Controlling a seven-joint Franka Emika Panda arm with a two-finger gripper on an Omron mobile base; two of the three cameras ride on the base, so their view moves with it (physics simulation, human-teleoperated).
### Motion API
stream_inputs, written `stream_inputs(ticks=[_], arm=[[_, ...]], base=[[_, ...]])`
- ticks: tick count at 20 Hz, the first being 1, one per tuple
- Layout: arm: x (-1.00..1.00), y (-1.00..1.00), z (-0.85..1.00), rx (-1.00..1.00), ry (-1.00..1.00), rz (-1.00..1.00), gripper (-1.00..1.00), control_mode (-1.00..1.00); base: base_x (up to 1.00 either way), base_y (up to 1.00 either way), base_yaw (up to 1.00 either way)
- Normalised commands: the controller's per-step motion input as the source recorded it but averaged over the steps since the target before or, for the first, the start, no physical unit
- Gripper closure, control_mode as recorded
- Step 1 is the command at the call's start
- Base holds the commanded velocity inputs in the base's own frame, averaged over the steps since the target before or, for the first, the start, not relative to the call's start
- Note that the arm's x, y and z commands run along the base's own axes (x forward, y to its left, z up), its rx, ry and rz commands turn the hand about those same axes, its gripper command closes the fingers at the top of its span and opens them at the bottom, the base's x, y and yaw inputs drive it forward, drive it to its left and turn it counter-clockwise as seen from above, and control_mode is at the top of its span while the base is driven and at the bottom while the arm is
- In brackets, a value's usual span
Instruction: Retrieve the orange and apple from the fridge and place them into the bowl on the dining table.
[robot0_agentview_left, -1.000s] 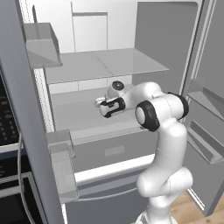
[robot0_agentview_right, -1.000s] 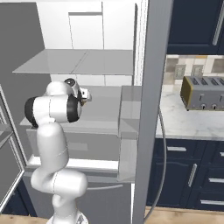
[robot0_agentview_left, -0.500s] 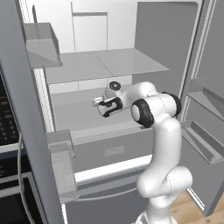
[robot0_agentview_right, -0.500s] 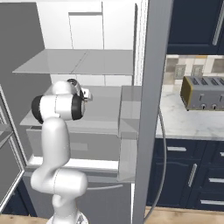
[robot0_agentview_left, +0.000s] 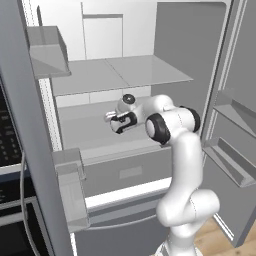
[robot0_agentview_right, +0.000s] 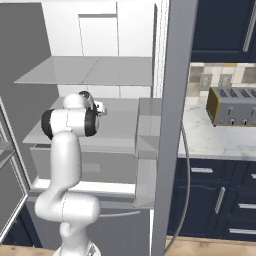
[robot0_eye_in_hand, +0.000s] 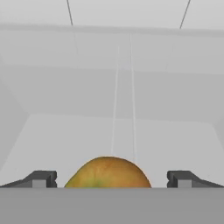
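Your gripper (robot0_eye_in_hand: 112, 180) stands wide open, a fingertip (robot0_eye_in_hand: 41, 179) on each side of the orange-green fruit (robot0_eye_in_hand: 108, 173) at the bottom centre of the hand view, apart from it. In the left base view the gripper (robot0_agentview_left: 116, 121) sits mid-frame inside the fridge (robot0_agentview_left: 131, 75), over the lower shelf (robot0_agentview_left: 95, 131). White shelf floor runs clear to the back wall; the glass shelf (robot0_agentview_left: 120, 72) lies above.

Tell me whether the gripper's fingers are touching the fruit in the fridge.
Apart. In the hand view the open gripper straddles the fruit, with a clear gap of shelf showing between it and each fingertip.
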Motion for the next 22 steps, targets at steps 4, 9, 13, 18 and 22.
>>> stream_inputs(ticks=[4, 9, 13, 18, 22], arm=[[0.00, 0.00, -0.32, 0.00, 0.00, -0.03, -1.00, -1.00], [-0.03, 0.00, -0.27, 0.00, 0.00, -0.06, -1.00, -1.00], [-0.19, 0.00, -0.32, 0.00, 0.02, -0.07, -1.00, -1.00], [-0.38, 0.00, -0.27, 0.00, 0.01, -0.07, -1.00, -1.00], [-0.09, 0.00, -0.32, 0.00, 0.01, -0.05, 1.00, -1.00]], base=[[0.00, 0.00, 0.00], [0.00, 0.00, 0.00], [0.00, 0.00, 0.00], [0.00, 0.00, 0.00], [0.00, 0.00, 0.00]])
